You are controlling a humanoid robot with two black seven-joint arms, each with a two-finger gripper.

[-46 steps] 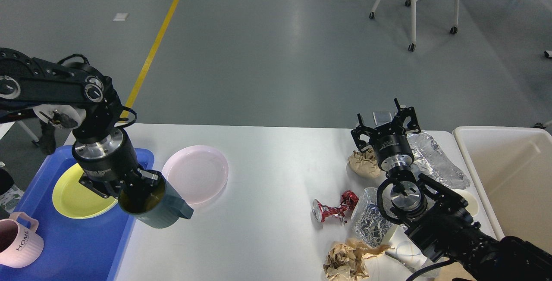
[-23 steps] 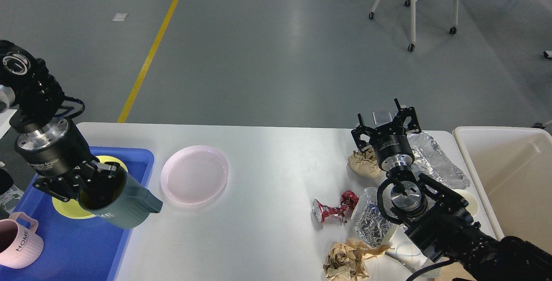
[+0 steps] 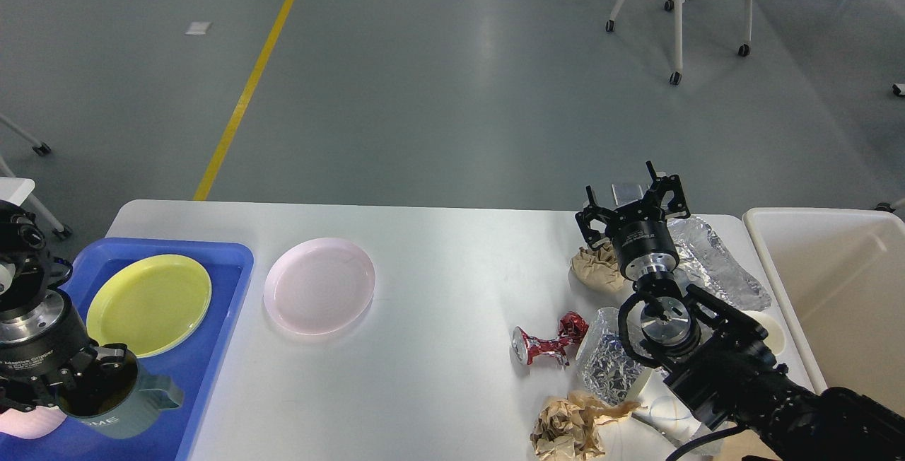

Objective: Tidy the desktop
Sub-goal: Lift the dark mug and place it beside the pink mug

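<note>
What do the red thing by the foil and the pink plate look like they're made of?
Red can: thin metal, it seems, going by its crushed shape, glossy red skin and silvery end. Pink plate: probably plastic, given its smooth matte-satin surface, uniform pastel colour and faint concentric rings.

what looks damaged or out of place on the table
A crushed red can lies on its side on the desktop, among crumpled foil and wadded brown paper. The pink plate sits outside the blue tray.
</note>
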